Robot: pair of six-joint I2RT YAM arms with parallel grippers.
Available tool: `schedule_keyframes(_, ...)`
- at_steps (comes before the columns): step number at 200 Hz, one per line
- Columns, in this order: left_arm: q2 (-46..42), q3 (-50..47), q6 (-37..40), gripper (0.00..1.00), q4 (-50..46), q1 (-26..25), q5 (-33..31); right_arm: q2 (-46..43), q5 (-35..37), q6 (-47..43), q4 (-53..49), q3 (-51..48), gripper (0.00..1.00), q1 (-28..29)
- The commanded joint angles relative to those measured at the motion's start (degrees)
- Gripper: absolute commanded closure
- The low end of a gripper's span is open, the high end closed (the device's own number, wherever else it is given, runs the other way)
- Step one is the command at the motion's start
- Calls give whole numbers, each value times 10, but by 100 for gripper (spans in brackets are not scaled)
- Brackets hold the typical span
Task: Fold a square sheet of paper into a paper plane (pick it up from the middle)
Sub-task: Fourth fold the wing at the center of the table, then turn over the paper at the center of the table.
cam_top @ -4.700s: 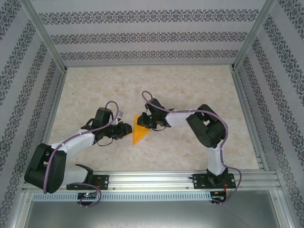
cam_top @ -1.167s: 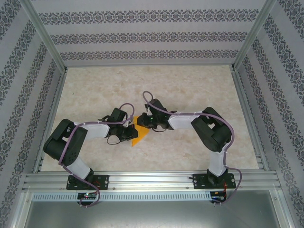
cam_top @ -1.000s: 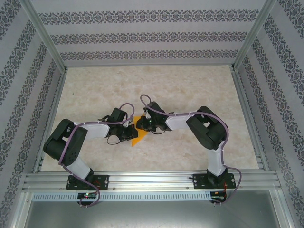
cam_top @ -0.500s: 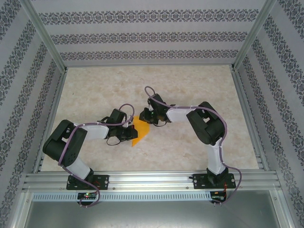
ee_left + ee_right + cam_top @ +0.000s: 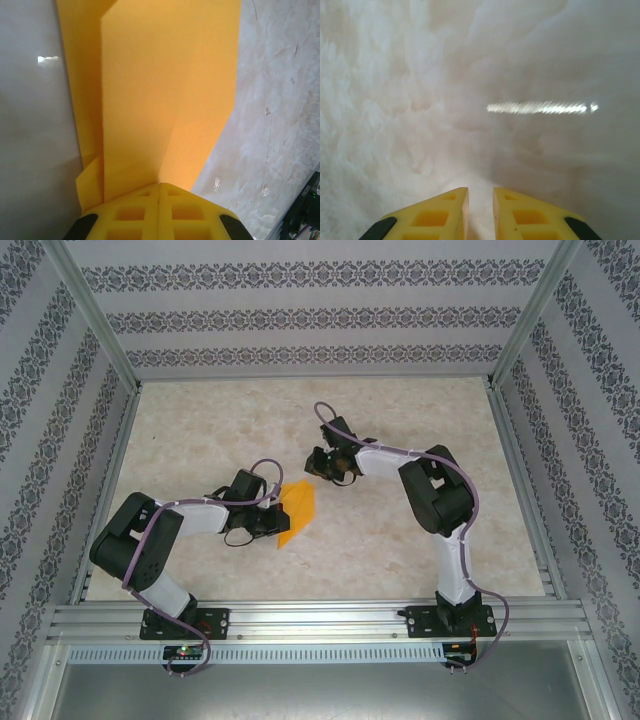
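The square sheet of paper (image 5: 297,512) is orange-yellow and folded into a narrow creased wedge. It lies on the pale table, its point toward the near side. In the left wrist view the folded paper (image 5: 160,85) spreads away from my fingers with a raised flap along its left. My left gripper (image 5: 274,520) (image 5: 160,184) is shut on the paper's near left edge. My right gripper (image 5: 314,468) hovers just beyond the paper's far end, apart from it. In its own view the right gripper (image 5: 480,192) stands slightly open with only bare table between its yellow fingers (image 5: 440,210).
Patterned walls (image 5: 300,320) and aluminium posts (image 5: 95,330) box in the table on three sides. A metal rail (image 5: 320,620) with both arm bases runs along the near edge. Bare marbled tabletop (image 5: 230,420) lies beyond and beside the arms.
My right gripper has let go of the paper's far end, opened a little and pulled back up and to the right. The left gripper has come down and closed on the paper.
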Motion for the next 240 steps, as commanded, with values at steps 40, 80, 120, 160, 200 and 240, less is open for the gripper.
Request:
schedule_keyframes(40,5,-3,27,94,-114,-4,-39,-145,27,-21,-16,-70,70,9)
schedule_keyframes(80,-69,83,26,81,-184,-4,-51,-225,40,32,49,-210,63,52)
schedule_keyframes(120,-92,142,58,72,-269,-1,-131,-240,48,94,116,-284,57,101)
schedule_keyframes(160,-69,143,80,70,-284,10,-142,-226,50,137,160,-308,53,120)
schedule_keyframes(200,-55,149,97,61,-295,10,-166,-211,46,166,184,-317,53,125)
schedule_keyframes(240,-33,155,111,59,-297,10,-160,-206,59,180,179,-326,52,132)
